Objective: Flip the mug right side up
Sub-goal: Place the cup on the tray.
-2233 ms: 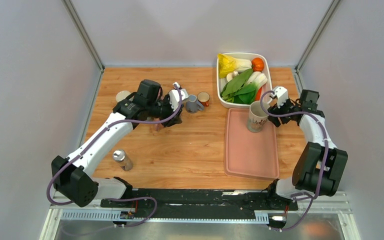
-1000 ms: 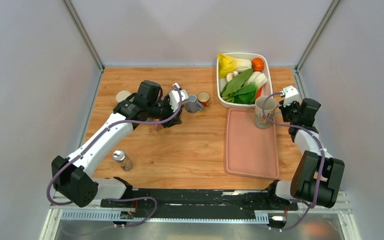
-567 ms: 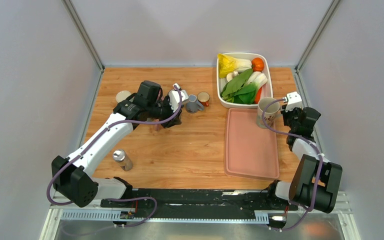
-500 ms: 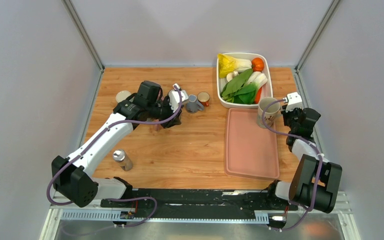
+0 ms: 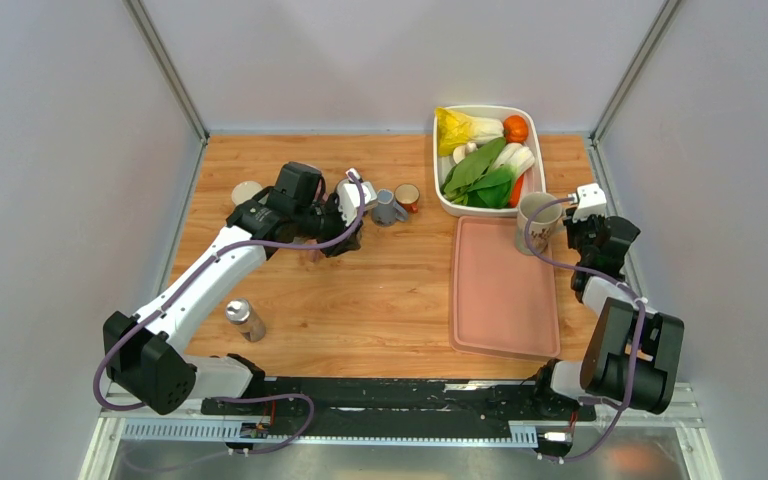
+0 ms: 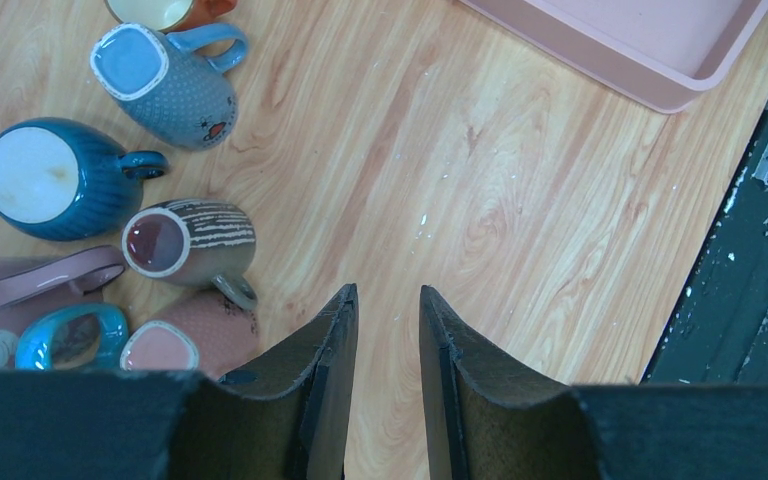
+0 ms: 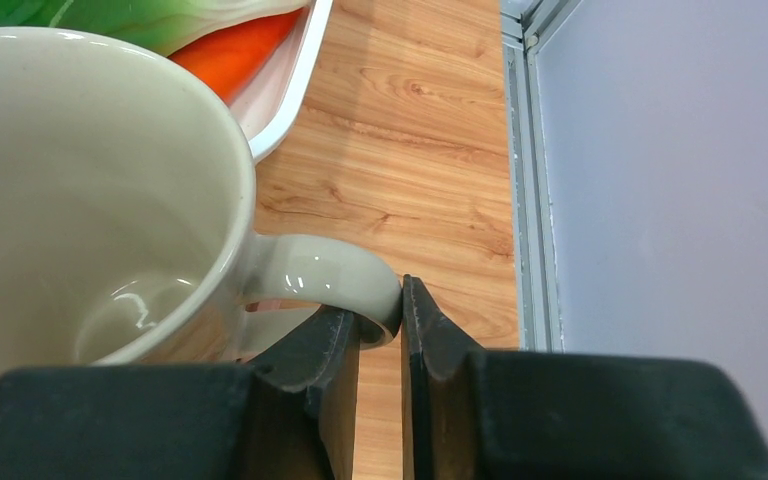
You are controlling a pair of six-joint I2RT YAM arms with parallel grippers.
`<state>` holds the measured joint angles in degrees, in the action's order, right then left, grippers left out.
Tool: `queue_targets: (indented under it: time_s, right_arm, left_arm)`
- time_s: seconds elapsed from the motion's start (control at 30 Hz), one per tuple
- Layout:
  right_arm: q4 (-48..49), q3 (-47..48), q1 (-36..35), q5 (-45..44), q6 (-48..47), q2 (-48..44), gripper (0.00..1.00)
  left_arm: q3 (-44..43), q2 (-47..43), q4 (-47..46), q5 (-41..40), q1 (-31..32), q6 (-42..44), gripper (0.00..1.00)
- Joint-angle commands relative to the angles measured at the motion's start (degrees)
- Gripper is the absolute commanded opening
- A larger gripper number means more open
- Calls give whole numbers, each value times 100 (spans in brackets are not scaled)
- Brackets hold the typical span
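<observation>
The cream mug is mouth-up over the far right corner of the pink tray. My right gripper is shut on its handle, one finger inside the loop and one outside. I cannot tell whether its base rests on the tray. My left gripper hangs mostly shut above bare wood with nothing between its fingers, just right of a cluster of small mugs.
Several small mugs lie by the left gripper: blue-grey, teal, striped, pink. A white tub of vegetables stands behind the tray. A metal can stands near left. The right wall is close.
The right gripper carried the mug right and back to the tray's far right corner, and its mouth now faces up. The left arm has stayed put.
</observation>
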<state>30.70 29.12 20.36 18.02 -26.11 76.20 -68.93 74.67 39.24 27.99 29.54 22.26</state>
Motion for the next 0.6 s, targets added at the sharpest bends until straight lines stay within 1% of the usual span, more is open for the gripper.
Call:
queue_targets:
  time_s: [0.0, 0.13, 0.2, 0.23, 0.27, 0.3, 0.37, 0.43, 0.47, 0.5, 0.57]
  right_arm:
    - [611, 212, 79, -258, 78, 2, 8]
    - [-182, 385, 90, -190, 38, -198, 27]
    - [-1082, 646, 109, 88, -123, -388, 42]
    - [-1527, 775, 123, 217, -170, -460, 46]
    - [-1950, 857, 140, 328, -213, -630, 51]
    - [-2251, 852, 155, 427, -259, -798, 59]
    - [-2664, 725, 171, 543, -412, -1218, 72]
    - [-2987, 598, 172, 690, -646, -1604, 83]
    - [-3231, 575, 170, 795, -800, -1756, 87]
    - [-3451, 580, 176, 946, -954, -1871, 89]
    - [-3821, 636, 175, 1328, -1339, -1976, 89]
  left_arm:
    - [50, -182, -17, 46, 1, 96, 36]
    - [77, -210, -30, 25, 7, 121, 36]
    - [79, -230, -24, 23, 3, 155, 36]
    - [80, -242, -28, 23, 0, 175, 36]
    - [85, -247, -34, 20, 0, 187, 36]
    - [96, -255, -46, 21, -1, 212, 36]
    - [144, -277, -106, 20, -1, 217, 36]
    - [220, -319, -177, 34, 0, 219, 36]
    - [272, -329, -210, 56, 4, 218, 36]
    - [295, -352, -226, 70, 3, 200, 36]
    - [357, -376, -273, 103, 6, 176, 36]
